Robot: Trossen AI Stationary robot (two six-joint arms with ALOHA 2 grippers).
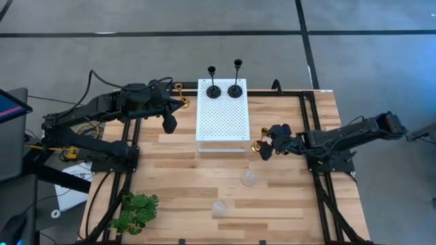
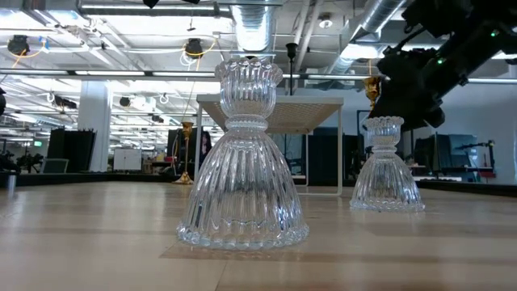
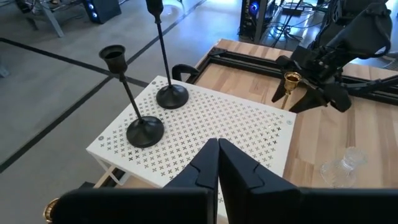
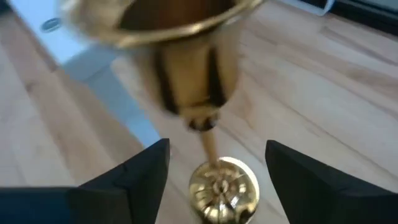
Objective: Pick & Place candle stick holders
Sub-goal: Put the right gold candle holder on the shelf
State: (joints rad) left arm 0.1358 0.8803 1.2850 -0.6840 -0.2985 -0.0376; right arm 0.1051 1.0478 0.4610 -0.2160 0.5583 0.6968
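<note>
Two tall black holders [image 1: 212, 88] [image 1: 236, 86] stand on their round bases at the far end of the white perforated board [image 1: 221, 119]; both show in the left wrist view [image 3: 144, 129] [image 3: 171, 94]. My right gripper [image 1: 264, 146] is open just right of the board. Its fingers [image 4: 146, 171] slant down toward the board on either side of a gold holder [image 4: 214, 177] without touching it. A second gold holder [image 1: 181, 101] stands on the table left of the board. Two clear glass holders [image 1: 248, 178] [image 1: 218, 206] stand on the near table. My left gripper [image 1: 169, 124] is shut and empty, left of the board.
A green leafy plant [image 1: 135, 212] lies at the near left corner. A black frame rail [image 1: 310, 129] runs along the table's right side and another along the left. Bare wood lies between the board and the glass holders.
</note>
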